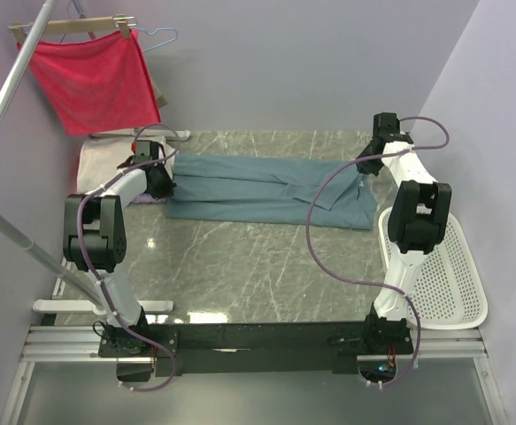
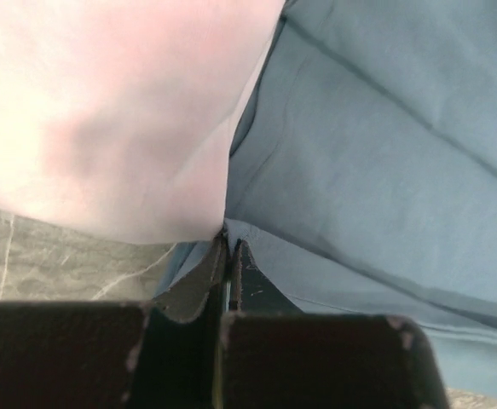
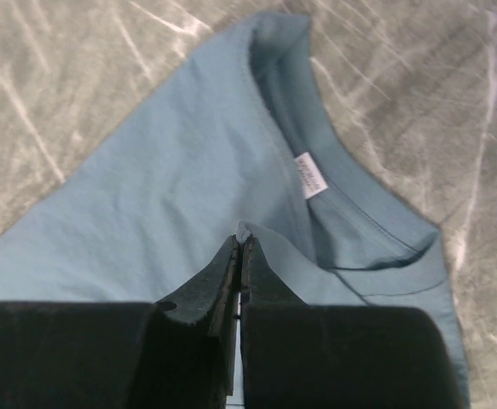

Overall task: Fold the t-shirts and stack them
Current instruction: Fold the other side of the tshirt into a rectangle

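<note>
A dusty teal-blue t-shirt (image 1: 266, 190) lies folded lengthwise into a long band across the far half of the table. My left gripper (image 1: 158, 180) is shut on the shirt's left end; in the left wrist view the closed tips (image 2: 229, 247) pinch the blue cloth (image 2: 376, 170). My right gripper (image 1: 374, 152) is shut on the shirt's right end, near the collar with its white label (image 3: 311, 175); the tips (image 3: 243, 240) pinch a fold of blue cloth (image 3: 163, 187). A cream-white folded t-shirt (image 1: 100, 161) lies just left of the left gripper and fills the left wrist view's upper left (image 2: 103, 111).
A red cloth (image 1: 94, 80) hangs on a wooden hanger at the back left, over a metal rail (image 1: 10, 88). A white perforated tray (image 1: 443, 274) sits at the right edge. The marble table (image 1: 258, 266) is bounded by lavender walls.
</note>
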Controlling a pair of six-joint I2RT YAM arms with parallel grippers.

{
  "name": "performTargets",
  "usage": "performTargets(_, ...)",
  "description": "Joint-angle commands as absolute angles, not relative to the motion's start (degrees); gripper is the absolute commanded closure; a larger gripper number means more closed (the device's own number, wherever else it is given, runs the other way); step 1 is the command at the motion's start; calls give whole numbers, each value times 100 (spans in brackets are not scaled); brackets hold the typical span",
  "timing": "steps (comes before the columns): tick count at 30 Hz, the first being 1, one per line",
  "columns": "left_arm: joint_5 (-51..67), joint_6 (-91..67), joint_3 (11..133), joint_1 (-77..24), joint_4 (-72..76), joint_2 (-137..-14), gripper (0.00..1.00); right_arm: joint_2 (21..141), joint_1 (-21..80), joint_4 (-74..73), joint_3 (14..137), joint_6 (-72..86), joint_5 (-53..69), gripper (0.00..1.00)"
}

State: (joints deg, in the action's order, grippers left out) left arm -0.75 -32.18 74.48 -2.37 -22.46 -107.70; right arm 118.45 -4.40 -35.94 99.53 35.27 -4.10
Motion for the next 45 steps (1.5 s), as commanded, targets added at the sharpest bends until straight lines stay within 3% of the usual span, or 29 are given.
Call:
performTargets(1,-114,-3182,7638,-167,-2101,-10696,99,11575,-571,-3524,9958,3472,-606,100)
performTargets(11,333,-3190,8077,-141,-1653,-11214,99,12189,-598,-3471,10607,3393,122,100)
performTargets(12,386,-3190,8147,-141,-1609,-11267,81,12391,-598,-3454,10869,3384,245,100)
performTargets(13,395,-3208,8287,-141,-1495,-11337,50,12532,-598,-3358,11063,3305,707,76)
performTargets(14,369,-3217,8279,-141,-1294,-11303,36,12585,-598,-3149,11135,3313,790,70)
performTargets(15,352,-3260,8262,-141,-1188,-11259,21,12586,-598,-3025,11144,3279,930,53)
performTargets(16,317,-3269,8210,-132,-1100,-11189,1,12569,-598,-2876,11118,3261,1088,45)
performTargets(18,246,-3278,8122,-141,-853,-10917,0,12420,-598,-2629,11013,3244,1081,25)
performTargets(19,229,-3261,7999,-149,-783,-10812,0,12349,-598,-2567,10960,3200,1098,24)
performTargets(26,772,-3234,7462,-325,-642,-9871,1,10988,-300,-2293,9248,3041,1414,23)
performTargets(30,1527,-3313,7339,-527,-440,-9993,1,10758,-26,-2268,8702,3146,1389,23)
performTargets(33,1792,-3366,7461,-624,-63,-10422,1,10854,210,-2293,8578,3331,1135,24)
performTargets(39,2654,-3173,9032,-642,-132,-11846,1,11092,360,-2742,8754,3427,256,23)
performTargets(45,2795,-2980,10018,-668,-877,-12849,1,11645,351,-3304,9184,3401,-202,23)
